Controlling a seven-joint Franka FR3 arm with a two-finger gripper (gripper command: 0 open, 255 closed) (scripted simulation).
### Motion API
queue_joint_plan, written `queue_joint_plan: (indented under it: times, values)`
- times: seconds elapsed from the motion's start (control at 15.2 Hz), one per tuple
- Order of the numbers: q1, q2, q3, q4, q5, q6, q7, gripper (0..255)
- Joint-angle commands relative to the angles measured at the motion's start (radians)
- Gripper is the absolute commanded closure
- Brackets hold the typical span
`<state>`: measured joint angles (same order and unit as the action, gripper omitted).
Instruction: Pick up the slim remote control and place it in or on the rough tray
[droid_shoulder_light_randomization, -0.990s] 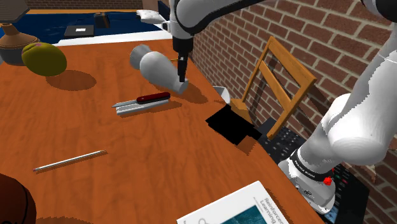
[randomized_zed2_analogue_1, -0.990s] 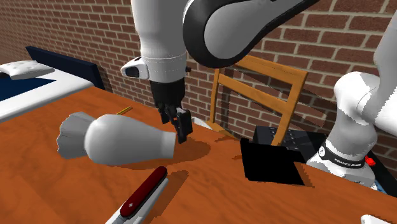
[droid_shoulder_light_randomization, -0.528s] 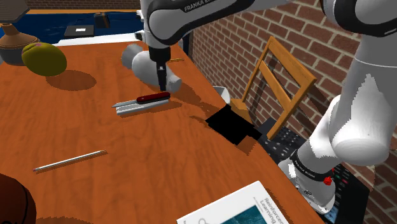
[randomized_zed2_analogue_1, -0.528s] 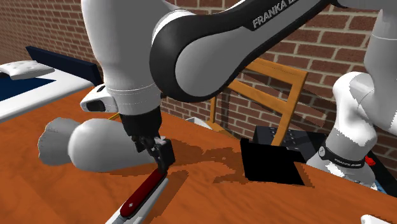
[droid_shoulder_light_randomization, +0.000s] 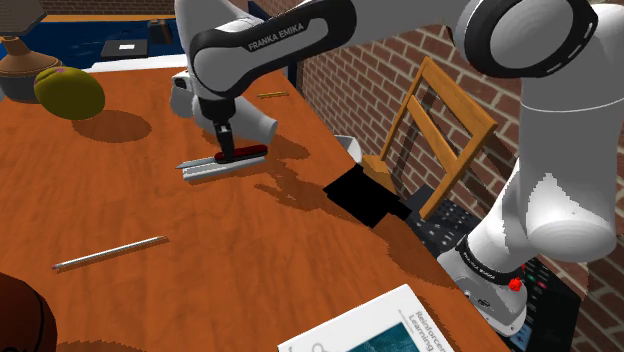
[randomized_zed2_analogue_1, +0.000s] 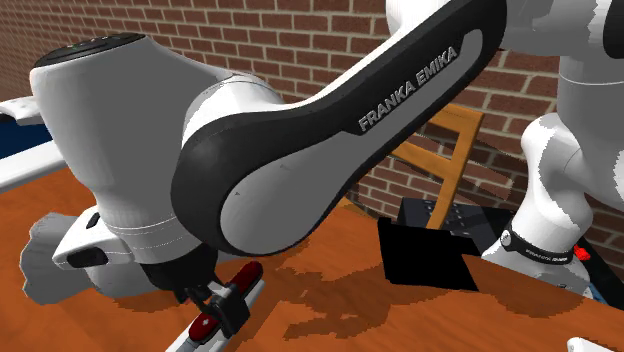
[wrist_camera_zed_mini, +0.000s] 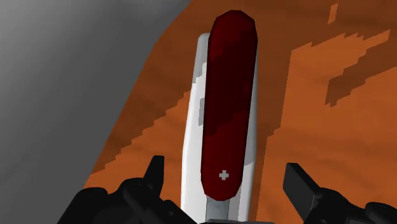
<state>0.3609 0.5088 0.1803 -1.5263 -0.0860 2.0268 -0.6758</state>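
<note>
Over the last second the gripper (droid_shoulder_light_randomization: 224, 150) had swung off the grey vase (droid_shoulder_light_randomization: 258, 122) and down over the pocket knife (wrist_camera_zed_mini: 226, 108) — red on white, upper left of centre in the shoulder view. Its fingers (wrist_camera_zed_mini: 300, 186) stood wide, straddling it, seemingly not touching. Best to sink squarely, then close — the arm arched over, wrist pointing down.

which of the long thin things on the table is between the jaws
The red pocket knife, lying between the open jaws; the grey rod and the small yellow stick lie well away from them.
</note>
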Motion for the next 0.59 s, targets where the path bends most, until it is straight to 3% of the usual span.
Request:
queue_joint_plan:
  times: [0.0, 0.53]
  values:
    - [0.005, 0.023, 0.001, 0.008, -0.005, 0.014, -0.003, 0]
    - [0.005, 0.052, -0.001, -0.022, -0.012, 0.074, 0.001, 0]
